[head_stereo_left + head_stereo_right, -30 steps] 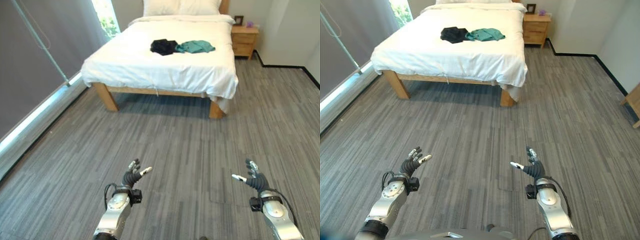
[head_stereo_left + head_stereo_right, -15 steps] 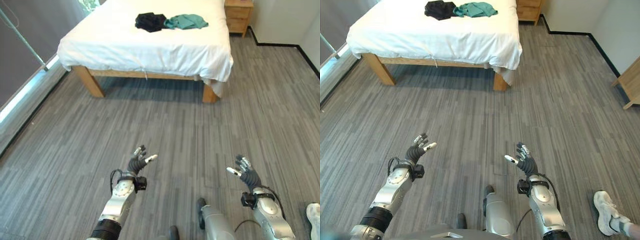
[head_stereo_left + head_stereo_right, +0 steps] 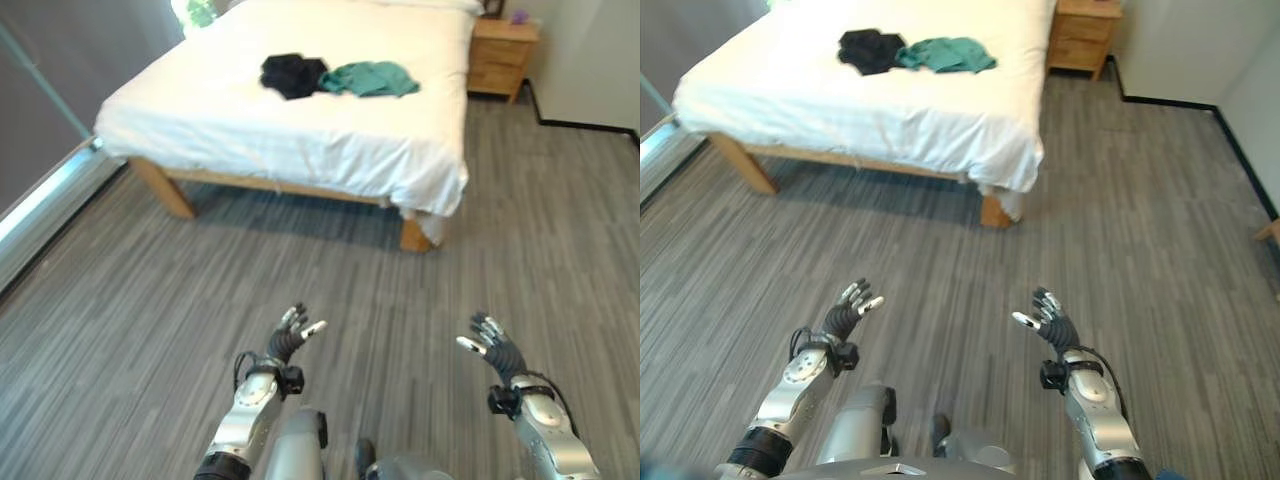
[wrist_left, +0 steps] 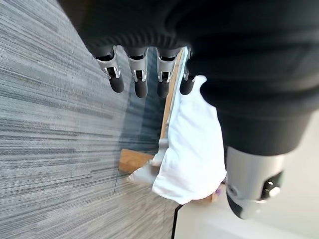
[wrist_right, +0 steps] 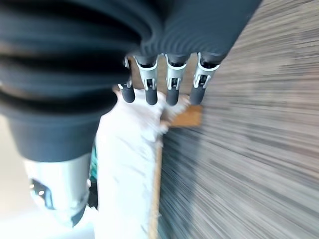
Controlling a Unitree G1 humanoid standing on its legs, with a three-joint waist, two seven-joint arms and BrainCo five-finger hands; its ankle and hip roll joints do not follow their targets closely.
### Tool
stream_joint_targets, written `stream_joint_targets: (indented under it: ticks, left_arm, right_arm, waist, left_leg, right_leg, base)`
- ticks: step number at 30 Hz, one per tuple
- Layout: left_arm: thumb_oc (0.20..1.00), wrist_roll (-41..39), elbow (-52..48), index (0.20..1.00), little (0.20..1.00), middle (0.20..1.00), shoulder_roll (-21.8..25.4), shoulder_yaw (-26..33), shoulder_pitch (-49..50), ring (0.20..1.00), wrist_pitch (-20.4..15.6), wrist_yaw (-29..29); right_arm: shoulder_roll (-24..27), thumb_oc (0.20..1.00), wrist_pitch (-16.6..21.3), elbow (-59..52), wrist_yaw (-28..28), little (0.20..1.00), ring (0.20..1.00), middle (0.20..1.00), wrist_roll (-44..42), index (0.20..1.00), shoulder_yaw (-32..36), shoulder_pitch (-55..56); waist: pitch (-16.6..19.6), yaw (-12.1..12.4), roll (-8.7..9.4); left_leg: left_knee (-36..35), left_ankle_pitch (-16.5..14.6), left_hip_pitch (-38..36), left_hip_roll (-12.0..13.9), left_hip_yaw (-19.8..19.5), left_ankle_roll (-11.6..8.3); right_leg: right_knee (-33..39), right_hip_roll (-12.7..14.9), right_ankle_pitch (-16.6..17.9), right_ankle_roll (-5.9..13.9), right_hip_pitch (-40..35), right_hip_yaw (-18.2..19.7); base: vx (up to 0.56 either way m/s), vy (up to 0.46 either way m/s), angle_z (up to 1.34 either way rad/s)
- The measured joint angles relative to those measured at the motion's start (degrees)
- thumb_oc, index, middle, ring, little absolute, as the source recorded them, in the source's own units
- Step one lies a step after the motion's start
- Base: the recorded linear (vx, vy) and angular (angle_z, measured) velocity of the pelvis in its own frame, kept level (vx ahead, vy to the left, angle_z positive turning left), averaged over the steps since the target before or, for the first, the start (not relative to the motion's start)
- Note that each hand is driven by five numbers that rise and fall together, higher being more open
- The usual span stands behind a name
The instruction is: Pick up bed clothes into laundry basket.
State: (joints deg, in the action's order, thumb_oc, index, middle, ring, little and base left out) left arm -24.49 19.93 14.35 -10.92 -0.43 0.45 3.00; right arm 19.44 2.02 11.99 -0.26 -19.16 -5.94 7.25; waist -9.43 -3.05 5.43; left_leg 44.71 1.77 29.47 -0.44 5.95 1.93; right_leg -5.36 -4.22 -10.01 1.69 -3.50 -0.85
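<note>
Grey striped carpet (image 3: 200, 290) covers the floor, running up to a bed (image 3: 290, 130) with a white sheet and pale wooden legs. Beside the head of the bed, against the wall, stands a wooden nightstand (image 3: 502, 58). On the sheet lie the bed clothes — a black garment (image 3: 293, 75) and a green garment (image 3: 372, 79), just beside each other and touching at their edges, the black one toward the robot's left. Both hands hang over bare carpet, well apart from the bed and from each other. The left hand (image 3: 290, 338) has its fingers straight and spread with the thumb standing off to one side, holding nothing; its wrist view shows the fingertips (image 4: 139, 88) in a loose row. The right hand (image 3: 492, 343) is likewise spread and empty — fingers relaxed, thumb apart.
</note>
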Motion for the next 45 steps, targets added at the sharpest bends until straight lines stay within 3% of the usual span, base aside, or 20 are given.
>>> stream_joint_targets:
  ticks: [2, 4, 6, 7, 8, 9, 11, 14, 16, 17, 18, 19, 20, 21, 26, 30, 39, 43, 44, 45]
  left_arm:
    - [1.000, -1.8, 1.4, 1.000, 1.000, 1.000, -2.6, -0.5, -0.5, 1.000, -0.8, -1.6]
    - [1.000, -1.9, 1.3, 1.000, 1.000, 1.000, -1.6, -0.5, 1.1, 1.000, -0.4, -2.7]
    - [1.000, -1.8, 0.5, 1.000, 1.000, 1.000, -1.4, -0.5, 2.0, 1.000, -0.3, -3.3]
    - [1.000, -1.8, -2.8, 1.000, 1.000, 1.000, -0.2, -1.0, 3.6, 1.000, -0.3, -4.2]
    - [1.000, -1.8, -4.3, 1.000, 1.000, 1.000, 0.6, -1.9, 5.0, 1.000, -0.4, -4.6]
    - [1.000, -1.7, -4.4, 1.000, 1.000, 1.000, 2.1, -2.9, 5.2, 1.000, -0.3, -5.1]
    - [1.000, -1.7, -3.2, 1.000, 1.000, 1.000, 3.8, -4.9, 4.7, 1.000, 0.4, -5.8]
    - [1.000, -1.6, -1.3, 1.000, 1.000, 1.000, 0.1, -8.5, -3.5, 1.000, -0.1, -7.0]
    - [1.000, -1.2, -1.3, 1.000, 1.000, 1.000, 0.6, -9.2, -5.4, 1.000, 0.1, -8.1]
    - [1.000, -1.1, -3.0, 1.000, 1.000, 1.000, 1.5, -9.8, -6.1, 1.000, 0.0, -8.4]
    - [1.000, -1.1, -3.6, 1.000, 1.000, 1.000, 2.6, -10.8, -6.6, 1.000, -0.2, -8.7]
    - [1.000, -1.0, -2.9, 1.000, 1.000, 1.000, 3.8, -10.6, -6.5, 1.000, -0.7, -9.9]
    - [1.000, -0.8, -1.7, 1.000, 1.000, 1.000, 3.6, -10.6, -6.7, 1.000, -0.4, -10.1]
    - [1.000, -0.5, -1.0, 1.000, 1.000, 1.000, 3.3, -10.7, -6.8, 1.000, -0.1, -10.2]
    - [1.000, 0.0, -2.5, 1.000, 1.000, 1.000, 3.5, -10.3, -1.1, 1.000, -0.2, -12.6]
    - [1.000, -0.3, -2.6, 1.000, 1.000, 1.000, 3.8, -8.6, 2.5, 1.000, 0.2, -12.8]
    - [1.000, -2.6, -2.7, 1.000, 1.000, 1.000, 3.2, -3.9, 3.4, 1.000, 0.2, -11.8]
    - [1.000, -9.1, -1.7, 1.000, 1.000, 1.000, -0.6, -0.2, 0.5, 1.000, -0.4, -9.4]
    - [1.000, -10.5, -1.7, 1.000, 1.000, 1.000, -1.8, 0.6, -1.2, 1.000, -0.8, -8.5]
    - [1.000, -13.3, -1.5, 1.000, 1.000, 1.000, -2.0, 2.3, -1.7, 1.000, -1.1, -6.9]
  right_arm:
    - [4.5, 1.000, 0.7, -0.4, -0.5, 1.000, 1.000, 1.000, 0.2, 1.000, 1.1, -0.8]
    - [3.9, 1.000, 0.6, 2.2, -0.5, 1.000, 1.000, 1.000, 0.6, 1.000, 0.9, -1.0]
    - [3.8, 1.000, 0.5, 3.2, -0.4, 1.000, 1.000, 1.000, 1.2, 1.000, 0.9, -1.2]
    - [1.8, 1.000, 0.4, 3.0, -0.2, 1.000, 1.000, 1.000, 1.3, 1.000, 1.2, -1.2]
    - [1.1, 1.000, 0.4, 2.9, 0.4, 1.000, 1.000, 1.000, 1.4, 1.000, 0.6, -0.3]
    - [-0.8, 1.000, 0.4, 3.1, 0.9, 1.000, 1.000, 1.000, 1.9, 1.000, -0.1, -0.6]
    - [-1.8, 1.000, 0.5, 0.6, 1.2, 1.000, 1.000, 1.000, 3.2, 1.000, -1.3, 1.0]
    - [-1.7, 1.000, 0.9, -1.8, 0.4, 1.000, 1.000, 1.000, 3.4, 1.000, 2.2, 1.9]
    - [-1.5, 1.000, 0.6, -2.1, 0.8, 1.000, 1.000, 1.000, 3.3, 1.000, 1.0, 2.8]
    - [-1.1, 1.000, 1.1, -3.2, 1.0, 1.000, 1.000, 1.000, 3.3, 1.000, 1.1, 4.1]
    - [-1.3, 1.000, 1.1, -3.2, 0.9, 1.000, 1.000, 1.000, 3.3, 1.000, 1.1, 5.2]
    - [-1.7, 1.000, 1.0, -2.8, 1.1, 1.000, 1.000, 1.000, 3.3, 1.000, 1.0, 7.0]
    - [-2.5, 1.000, 1.0, -2.8, 1.2, 1.000, 1.000, 1.000, 3.3, 1.000, 2.2, 8.4]
    - [-3.3, 1.000, 0.9, -2.7, 1.0, 1.000, 1.000, 1.000, 3.3, 1.000, 3.5, 10.4]
    - [-1.2, 1.000, 0.9, -1.7, 0.8, 1.000, 1.000, 1.000, 3.2, 1.000, 8.9, 7.6]
    - [-1.0, 1.000, 1.9, -1.8, 0.2, 1.000, 1.000, 1.000, 3.1, 1.000, 10.0, 2.6]
    - [-1.2, 1.000, 1.8, -1.1, -0.4, 1.000, 1.000, 1.000, 2.4, 1.000, 10.0, 5.2]
    - [-1.9, 1.000, 2.3, 0.6, -1.2, 1.000, 1.000, 1.000, 0.9, 1.000, 11.5, 6.4]
    - [-2.1, 1.000, 2.2, 1.9, -1.7, 1.000, 1.000, 1.000, 0.6, 1.000, 12.5, 6.5]
    - [-3.5, 1.000, 1.6, 3.3, -2.9, 1.000, 1.000, 1.000, 0.5, 1.000, 13.9, 6.5]
  waist:
    - [1.1, 1.1, -6.15]
    - [1.0, 2.6, -4.13]
    - [1.2, 3.7, -4.27]
    - [1.8, 3.9, -4.72]
    - [3.0, 5.3, -7.01]
    - [3.0, 6.7, -4.76]
    - [5.0, 5.6, 0.12]
    - [1.8, 0.9, -4.08]
    - [1.3, -1.3, -4.49]
    - [0.6, -2.4, -5.98]
    - [0.7, -3.7, -6.10]
    - [1.4, -4.1, -4.11]
    - [1.5, -5.2, -3.03]
    - [1.6, -6.6, -1.48]
    - [3.1, -4.6, -2.71]
    - [4.0, -4.3, -4.44]
    - [2.7, -4.4, -6.56]
    - [-2.1, -4.6, -5.06]
    - [-4.5, -4.4, -3.35]
    - [-6.4, -3.9, -0.84]
  left_leg:
    - [-31.4, 0.3, -1.2, 2.3, 3.8, 0.07]
    - [-46.2, 0.1, -6.4, -5.2, 1.1, 0.32]
    - [-44.9, 0.3, -7.1, -9.0, 1.8, 1.68]
    - [-37.1, 0.4, -9.3, -11.4, 5.6, 11.69]
    - [-39.4, -2.3, -15.5, -9.6, 3.4, 14.41]
    - [-42.4, 6.3, -18.3, -9.8, 2.8, 14.49]
    - [-42.8, 2.8, -21.8, -13.0, 2.0, 13.46]
    - [-43.3, 0.4, -27.2, -10.5, -5.2, 10.77]
    - [-44.0, -1.7, -31.4, -8.9, -8.4, 12.07]
    - [-43.7, -5.1, -33.3, -7.1, -12.7, 11.01]
    - [-43.8, -6.0, -34.1, -6.2, -14.5, 9.30]
    - [-44.1, -8.0, -36.3, -5.9, -17.4, 5.85]
    - [-42.5, -8.9, -37.2, -5.9, -19.8, 3.52]
    - [-39.0, -10.2, -37.0, -7.1, -21.1, 1.86]
    - [-42.6, -10.3, -35.5, -6.3, -17.6, 2.69]
    - [-45.8, -7.2, -35.7, -3.9, -17.8, 2.40]
    - [-45.5, -7.5, -36.3, -2.8, -18.1, -0.35]
    - [-30.3, -9.1, -26.9, -5.8, -20.4, -4.35]
    - [-21.8, -7.5, -21.8, -8.1, -18.6, -6.90]
    - [-20.0, -7.1, -17.0, -6.3, -12.8, -4.69]
  right_leg:
    - [2.9, -4.8, -1.2, -7.21, -5.2, 1.4]
    - [5.6, -3.3, -2.0, -5.63, -12.0, 4.2]
    - [3.3, -4.1, -1.0, -5.08, -13.5, 5.0]
    - [-2.3, -7.8, -1.2, -4.78, -14.9, 6.0]
    - [-10.0, -10.9, -3.3, -3.19, -14.3, 5.8]
    - [-17.7, -10.1, -5.6, -0.53, -12.7, 5.1]
    - [-33.6, -4.8, -4.7, 2.88, -6.8, 1.3]
    - [-53.6, -2.7, -3.9, 1.11, 13.3, 3.6]
    - [-47.2, 0.1, -4.2, 1.38, 21.1, 8.2]
    - [-33.8, 0.7, -3.4, 1.40, 22.5, 11.8]
    - [-21.9, 1.2, -1.7, 1.94, 21.2, 15.5]
    - [-5.0, 2.0, 2.9, 2.90, 19.4, 24.8]
    - [-2.7, 3.2, 7.6, 6.25, 17.3, 26.3]
    - [-3.3, 3.5, 13.7, 6.23, 15.9, 25.4]
    - [4.5, 0.8, 16.8, 0.78, 9.6, 20.2]
    - [6.8, -3.0, 17.6, -1.35, 8.2, 19.4]
    - [8.5, -3.5, 18.1, -2.77, 6.4, 18.4]
    - [2.7, -1.9, 15.6, -3.83, 9.8, 13.5]
    - [1.2, -0.2, 14.7, -3.90, 10.6, 12.2]
    - [2.6, 2.0, 13.8, -4.77, 10.7, 12.0]
  base:
    - [0.96, 0.126, -0.53]
    - [0.74, 0.088, -0.26]
    - [0.58, 0.051, -0.11]
    - [0.57, 0.037, -0.08]
    - [0.52, 0.048, -0.53]
    - [0.38, 0.063, -0.54]
    - [0.27, 0.066, -0.27]
    - [0.38, 0.047, 0.78]
    - [0.44, -0.082, 0.81]
    - [0.36, -0.072, 1.25]
    - [0.35, -0.126, 1.41]
    - [0.24, -0.116, 1.34]
    - [0.17, -0.132, 1.57]
    - [0.18, -0.102, 1.50]
    - [0.11, -0.055, 0.54]
    - [0.06, -0.032, -0.14]
    - [-0.02, -0.048, 0.05]
    - [-0.11, 0.022, 0.59]
    - [0.12, 0.172, 1.24]
    - [0.14, 0.146, 0.92]
